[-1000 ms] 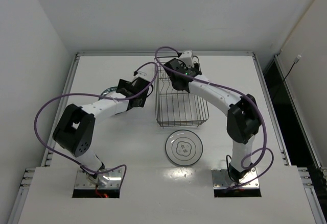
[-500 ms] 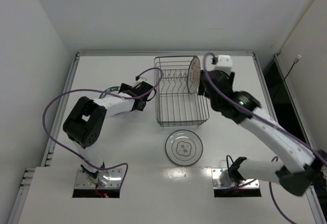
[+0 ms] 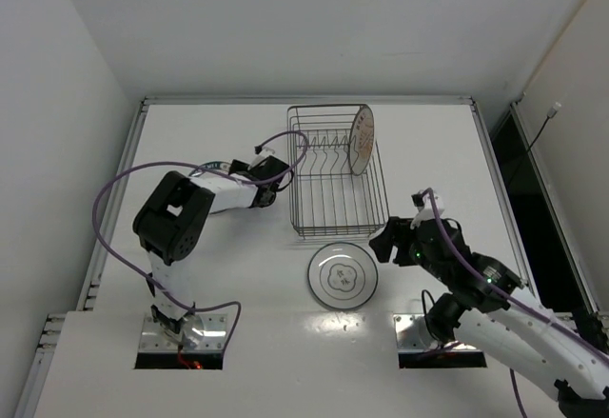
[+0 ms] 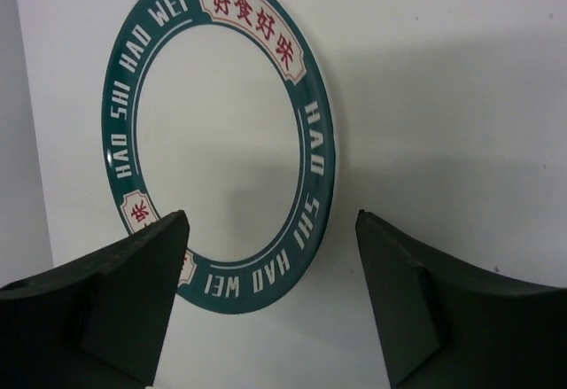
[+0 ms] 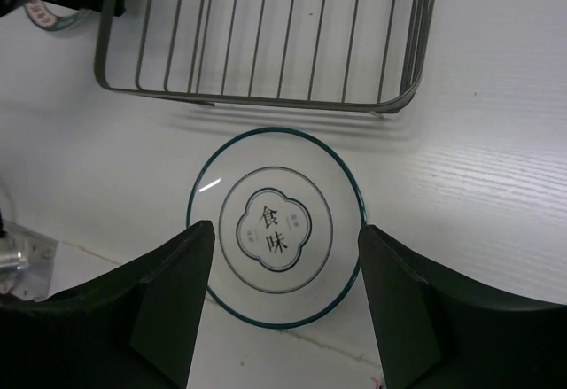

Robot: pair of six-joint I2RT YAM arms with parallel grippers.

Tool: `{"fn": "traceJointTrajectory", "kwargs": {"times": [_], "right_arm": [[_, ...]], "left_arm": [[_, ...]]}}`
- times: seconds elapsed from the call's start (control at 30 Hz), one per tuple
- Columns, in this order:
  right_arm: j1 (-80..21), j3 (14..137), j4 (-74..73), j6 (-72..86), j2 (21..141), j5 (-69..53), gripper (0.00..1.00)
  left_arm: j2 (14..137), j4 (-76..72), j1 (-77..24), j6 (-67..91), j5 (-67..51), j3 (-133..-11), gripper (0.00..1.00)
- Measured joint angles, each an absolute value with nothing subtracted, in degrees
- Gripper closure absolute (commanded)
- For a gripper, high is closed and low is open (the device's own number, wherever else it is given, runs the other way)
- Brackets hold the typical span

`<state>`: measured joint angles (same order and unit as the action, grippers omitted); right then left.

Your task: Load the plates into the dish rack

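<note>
Right claw (image 5: pixel 283 234) now over near plate (image 3: pixel 343 276)

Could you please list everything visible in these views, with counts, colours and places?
Rectangular wire dish rack: one, dark metal, mid-table.
Round white plate standing on edge: one, white, in the rack's far right end.
Round white plate with thin dark rim and centre motif: one, flat just in front of the rack.
Round white plate with teal lettered rim band: one, flat left of the rack.
Table: one, white.
Left claw: black, open above the teal-banded plate.
Right claw: black, open above the motif plate.
</note>
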<state>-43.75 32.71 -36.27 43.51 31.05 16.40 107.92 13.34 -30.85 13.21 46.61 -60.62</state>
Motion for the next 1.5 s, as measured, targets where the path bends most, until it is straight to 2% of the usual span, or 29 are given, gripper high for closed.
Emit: {"fn": "traceJointTrajectory", "kwargs": {"times": [0.03,0.1,0.13,0.17,0.2,0.23,0.37,0.6,0.7,0.93,1.2,1.27,1.37,1.5], "right_arm": [[-43.8,32.3,-36.3,44.1,30.1,15.9,0.37],[-44.0,32.1,-36.3,44.9,27.9,15.4,0.37],[-44.0,32.1,-36.5,45.3,27.0,15.3,0.37],[-44.0,32.0,-36.8,45.8,26.1,15.4,0.37],[-44.0,31.9,-37.1,46.3,25.5,15.4,0.38],[-44.0,31.7,-37.7,46.8,24.8,15.4,0.38],[-44.0,30.5,-39.8,48.8,21.9,16.1,0.38],[-44.0,32.0,-45.8,51.5,20.1,17.2,0.46],[-44.0,32.5,-48.6,53.7,18.7,17.5,0.46],[-44.0,32.5,-53.1,57.3,10.5,17.8,0.46],[-44.0,32.5,-53.5,57.5,14.6,17.0,0.58],[-44.0,32.4,-53.0,57.5,15.2,16.4,0.58],[-44.0,31.9,-52.6,57.7,14.5,16.2,0.58],[-44.0,31.2,-52.6,58.1,13.3,16.3,0.58]], "left_arm": [[108.6,13.2,-30.7,13.0,46.5,-61.1,0.39],[110.3,13.2,-30.1,12.4,46.0,-62.7,0.45],[111.1,13.1,-29.8,12.3,46.0,-63.6,0.54],[111.8,12.9,-29.5,12.2,45.4,-64.2,0.74],[112.3,12.5,-29.3,12.8,45.1,-64.5,0.84],[112.9,12.5,-29.0,12.2,44.6,-64.7,1.0],[114.4,14.4,-28.7,10.5,46.3,-65.5,1.0],[113.8,15.5,-28.5,10.8,46.1,-65.7,1.0],[111.7,17.2,-28.8,11.7,46.0,-64.7,1.0],[95.3,20.6,-30.8,16.6,44.1,-63.8,1.0],[80.9,21.0,-33.7,20.1,41.7,-63.8,1.0],[77.6,21.1,-34.7,20.3,40.3,-64.7,1.0],[73.9,19.2,-36.0,21.6,34.8,-68.8,1.0],[71.4,7.2,-36.7,26.5,23.4,-72.5,1.0]]}}
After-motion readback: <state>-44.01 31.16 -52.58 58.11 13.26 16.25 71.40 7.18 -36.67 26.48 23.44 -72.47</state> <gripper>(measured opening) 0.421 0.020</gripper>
